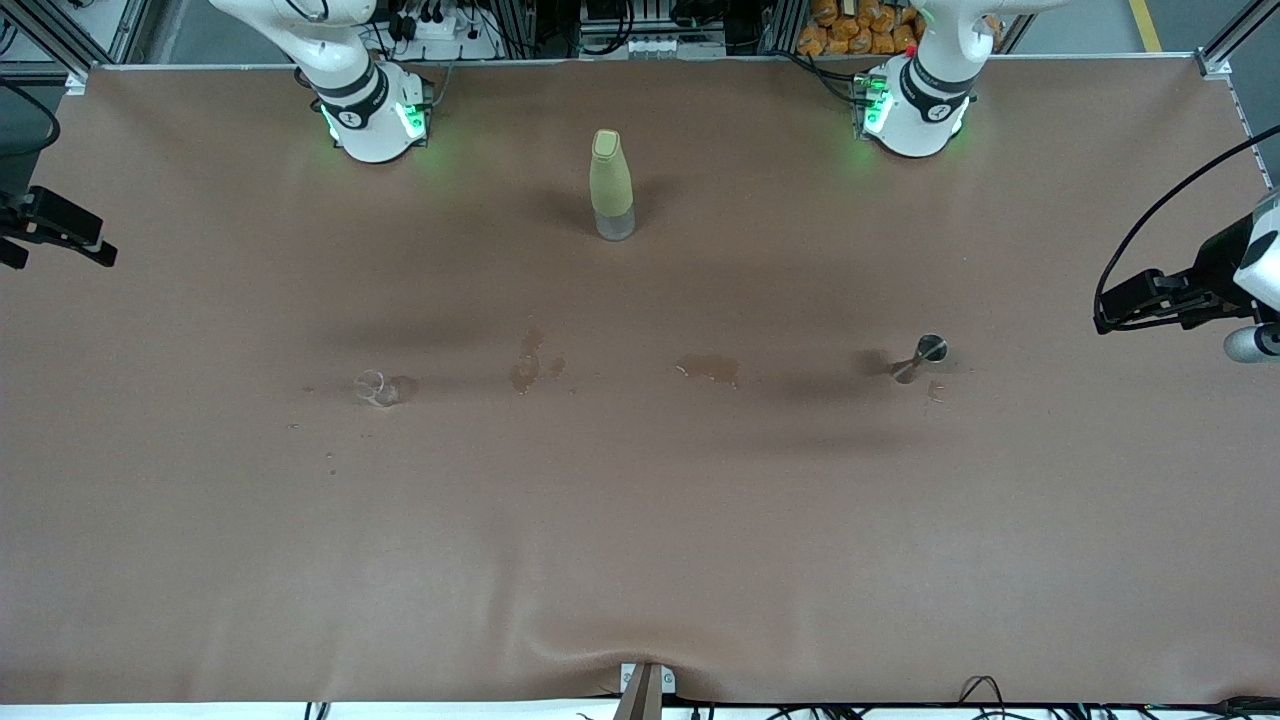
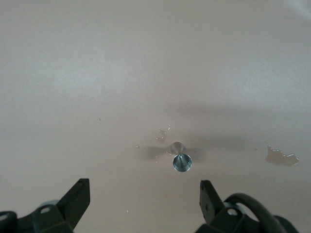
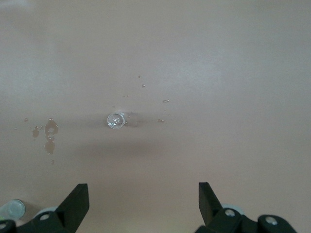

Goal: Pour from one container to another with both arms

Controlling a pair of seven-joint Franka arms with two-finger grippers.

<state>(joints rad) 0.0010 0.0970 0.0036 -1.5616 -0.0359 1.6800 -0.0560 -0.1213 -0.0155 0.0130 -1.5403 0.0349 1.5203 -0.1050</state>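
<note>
A small metal jigger (image 1: 925,357) stands on the brown table toward the left arm's end. A small clear glass (image 1: 376,388) stands toward the right arm's end. An olive-green bottle (image 1: 612,185) with a clear base stands upright between the two arm bases. My left gripper (image 1: 1125,305) hangs over the table's edge at the left arm's end. In the left wrist view it (image 2: 144,196) is open and empty, with the jigger (image 2: 182,162) ahead of it. My right gripper (image 1: 75,240) hangs at the opposite end, open (image 3: 143,196) and empty, with the glass (image 3: 115,121) ahead.
Wet stains (image 1: 528,362) and a spill patch (image 1: 710,368) mark the brown cloth (image 1: 640,520) between the glass and the jigger. The spill patch (image 2: 281,156) also shows in the left wrist view. The cloth wrinkles near the front edge.
</note>
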